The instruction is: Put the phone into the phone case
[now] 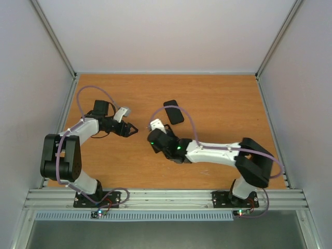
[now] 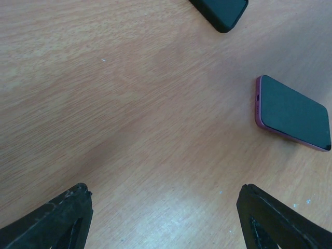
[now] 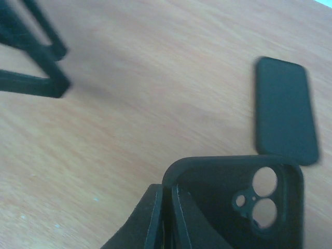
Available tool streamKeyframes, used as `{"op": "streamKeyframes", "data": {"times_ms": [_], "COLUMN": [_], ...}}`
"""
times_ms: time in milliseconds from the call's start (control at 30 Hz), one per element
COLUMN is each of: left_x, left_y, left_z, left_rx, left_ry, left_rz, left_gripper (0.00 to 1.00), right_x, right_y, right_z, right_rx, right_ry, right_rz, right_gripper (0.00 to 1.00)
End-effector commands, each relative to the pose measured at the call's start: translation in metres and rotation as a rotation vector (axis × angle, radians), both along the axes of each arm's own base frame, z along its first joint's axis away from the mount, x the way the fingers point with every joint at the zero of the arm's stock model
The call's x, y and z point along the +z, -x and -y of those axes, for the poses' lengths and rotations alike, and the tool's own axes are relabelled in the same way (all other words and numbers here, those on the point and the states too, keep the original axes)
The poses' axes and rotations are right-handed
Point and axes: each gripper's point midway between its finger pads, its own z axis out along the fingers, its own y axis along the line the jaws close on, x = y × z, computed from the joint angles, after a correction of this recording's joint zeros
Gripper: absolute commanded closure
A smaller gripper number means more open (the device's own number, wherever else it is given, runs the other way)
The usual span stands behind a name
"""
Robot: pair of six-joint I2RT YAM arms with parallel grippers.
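The phone (image 2: 293, 114), pink-edged with a dark screen up, lies flat on the wooden table, ahead and to the right of my left gripper (image 2: 166, 223). That gripper is open and empty, low over bare wood, and also shows in the top view (image 1: 130, 128). I cannot make the phone out in the top view. My right gripper (image 3: 168, 220) is shut on one side wall of the black phone case (image 3: 223, 207). It holds the case above the table, camera cutouts in view. In the top view this gripper (image 1: 155, 139) is at the table's middle, close to the left gripper.
A flat black phone-shaped slab (image 1: 174, 111) lies on the table beyond the right gripper, also seen in the right wrist view (image 3: 285, 109) and the left wrist view (image 2: 220, 10). White walls enclose the table on three sides. A metal rail (image 1: 166, 197) runs along the near edge.
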Motion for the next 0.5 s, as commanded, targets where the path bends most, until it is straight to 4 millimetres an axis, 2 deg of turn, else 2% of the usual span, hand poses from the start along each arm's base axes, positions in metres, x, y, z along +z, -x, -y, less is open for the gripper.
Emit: {"op": "streamKeyframes", "data": {"times_ms": [0,100,167,300,400,467], "left_x": [0.005,0.009,0.012,0.016,0.017,0.017], "left_y": [-0.018,-0.027,-0.035,-0.044,-0.048,-0.048], "left_z": [-0.011,-0.024,-0.042,-0.059,-0.065,-0.066], "left_rx": [0.050,0.119,0.189,0.270,0.297,0.303], "left_ry": [-0.028,-0.032,-0.028,0.000,0.014,0.014], "left_rz": [0.062,0.090,0.103,0.101,0.095,0.094], "left_gripper": [0.23,0.23,0.23,0.23,0.23,0.23], "right_x": [-0.015,-0.023,-0.026,-0.034,-0.039,-0.041], "right_y": [-0.004,-0.003,-0.005,-0.008,-0.011,-0.018], "right_z": [-0.048,-0.071,-0.082,-0.101,-0.110,-0.108], "right_rx": [0.163,0.259,0.297,0.384,0.423,0.374], "right_ry": [0.060,0.066,0.078,0.137,0.171,0.192], "right_rz": [0.013,0.004,0.017,0.039,0.054,0.059], "right_gripper": [0.93,0.91,0.89,0.87,0.87,0.86]}}
